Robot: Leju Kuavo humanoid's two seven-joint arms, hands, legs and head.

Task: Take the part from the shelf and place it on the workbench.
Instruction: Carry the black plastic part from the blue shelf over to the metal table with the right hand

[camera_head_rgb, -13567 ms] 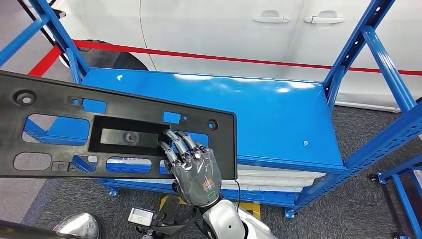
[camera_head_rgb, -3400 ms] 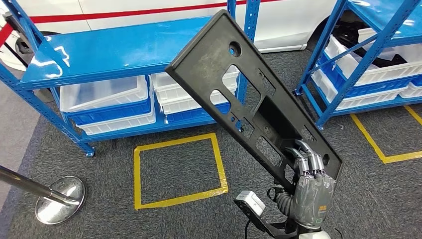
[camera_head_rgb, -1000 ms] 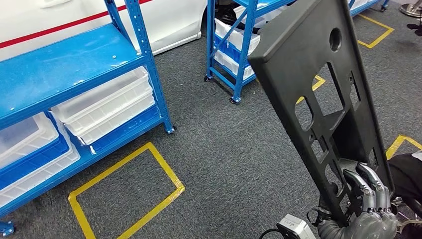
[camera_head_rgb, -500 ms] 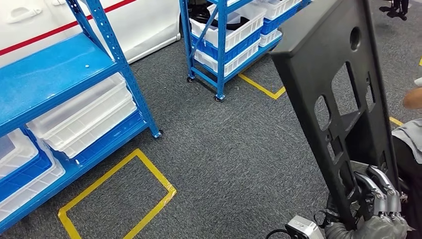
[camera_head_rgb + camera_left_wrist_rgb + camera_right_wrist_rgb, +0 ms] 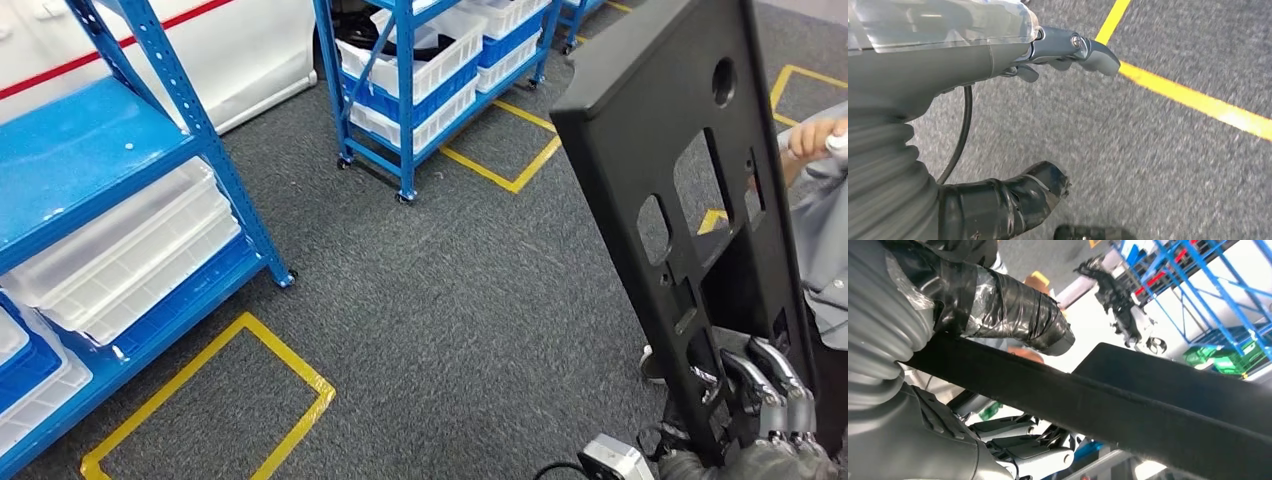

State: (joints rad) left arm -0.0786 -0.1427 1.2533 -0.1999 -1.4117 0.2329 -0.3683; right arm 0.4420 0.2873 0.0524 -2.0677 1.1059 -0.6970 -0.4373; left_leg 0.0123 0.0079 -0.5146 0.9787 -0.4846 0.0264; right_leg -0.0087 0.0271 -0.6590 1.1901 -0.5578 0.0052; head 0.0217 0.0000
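The part (image 5: 650,120) is a long black plastic panel with several cut-outs, standing nearly upright at the right of the head view. My right hand (image 5: 765,420) grips its lower end, fingers hooked through a cut-out. In the right wrist view the panel's edge (image 5: 1173,400) runs across, clamped between the taped thumb (image 5: 1018,315) and the fingers (image 5: 1018,445) beneath. My left hand (image 5: 938,65) hangs over grey carpet with a yellow line, fingers apart and holding nothing.
A person in a grey sleeve (image 5: 825,230) stands right behind the panel at the right edge. A blue shelf (image 5: 70,160) with white bins (image 5: 120,260) is on the left, a second blue rack (image 5: 420,60) further back. Yellow tape (image 5: 290,375) marks the carpet.
The whole view has swung: the shelves slid left and the person's sleeve and hand came further in at the right. The panel stays in my right hand.
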